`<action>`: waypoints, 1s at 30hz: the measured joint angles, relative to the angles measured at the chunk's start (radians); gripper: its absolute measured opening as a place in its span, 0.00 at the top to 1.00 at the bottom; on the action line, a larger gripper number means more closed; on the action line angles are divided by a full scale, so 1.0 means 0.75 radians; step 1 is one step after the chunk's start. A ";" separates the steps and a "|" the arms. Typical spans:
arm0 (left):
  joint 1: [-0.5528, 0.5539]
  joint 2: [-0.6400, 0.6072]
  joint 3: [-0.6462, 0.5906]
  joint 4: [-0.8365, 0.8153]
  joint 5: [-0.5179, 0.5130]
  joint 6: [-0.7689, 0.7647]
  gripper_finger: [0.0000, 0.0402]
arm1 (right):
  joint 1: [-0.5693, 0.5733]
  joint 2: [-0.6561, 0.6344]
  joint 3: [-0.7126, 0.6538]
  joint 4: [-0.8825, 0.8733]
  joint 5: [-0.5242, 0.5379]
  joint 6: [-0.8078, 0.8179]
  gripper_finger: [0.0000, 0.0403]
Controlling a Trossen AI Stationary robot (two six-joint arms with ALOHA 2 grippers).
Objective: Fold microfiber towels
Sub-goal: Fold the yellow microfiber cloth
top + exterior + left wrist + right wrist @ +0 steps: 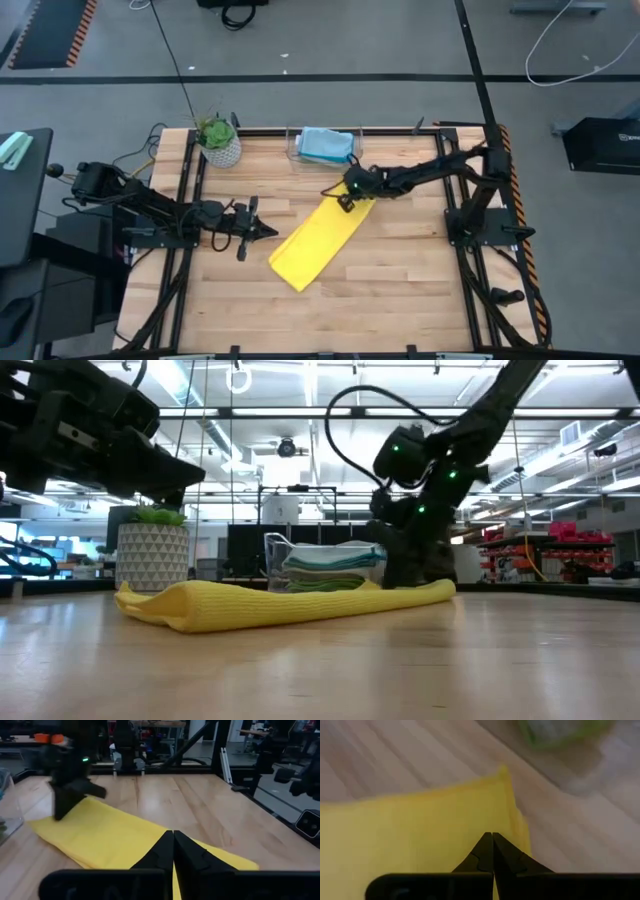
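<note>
The soft yellow microfiber towel (315, 243) lies folded into a long strip in the middle of the wooden table (400, 290). Other folded towels (325, 144) sit in the clear plastic bin (296, 152) at the back. The right pincer (345, 203) rests on the strip's far end, pressed together. The left pincer (268, 232) is near its other end, also pressed together, holding nothing. The strip probably needs more folding.

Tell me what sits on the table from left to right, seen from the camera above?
Left hand → yellow towel → right hand. Along the far edge: potted plant → clear bin holding folded towels.
</note>
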 joint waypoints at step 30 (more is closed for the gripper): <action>-0.400 0.141 0.444 -1.264 -0.258 0.431 0.42 | 0.432 -0.183 0.045 0.167 0.102 -0.372 0.99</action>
